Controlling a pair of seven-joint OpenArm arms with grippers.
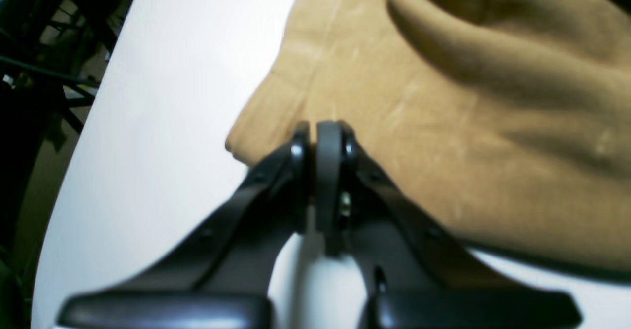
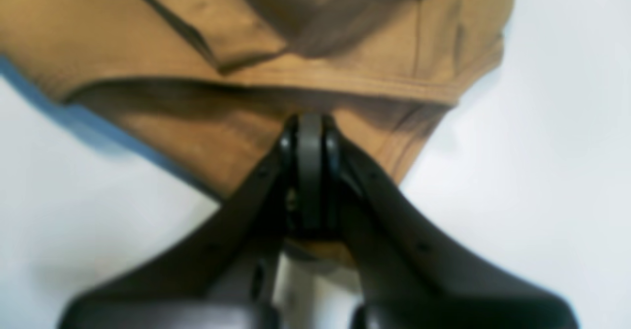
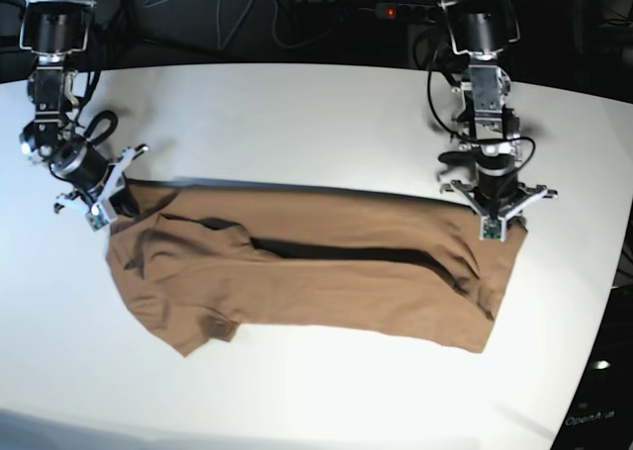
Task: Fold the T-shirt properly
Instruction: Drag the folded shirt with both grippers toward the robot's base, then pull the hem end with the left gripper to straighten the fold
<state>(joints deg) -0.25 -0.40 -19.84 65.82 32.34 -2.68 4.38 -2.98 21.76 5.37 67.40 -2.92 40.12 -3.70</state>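
both grippers clamped on the t-shirt [image 3: 326, 282]: left gripper [image 1: 320, 127] on one edge, right gripper [image 2: 309, 119] on a hem. shirt lies part-folded on the white table [image 3: 297, 114] btwn them.

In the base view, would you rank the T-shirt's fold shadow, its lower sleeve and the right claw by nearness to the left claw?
1. Fold shadow, centre.
2. Lower sleeve, view's lower left.
3. Right claw, view's far left.
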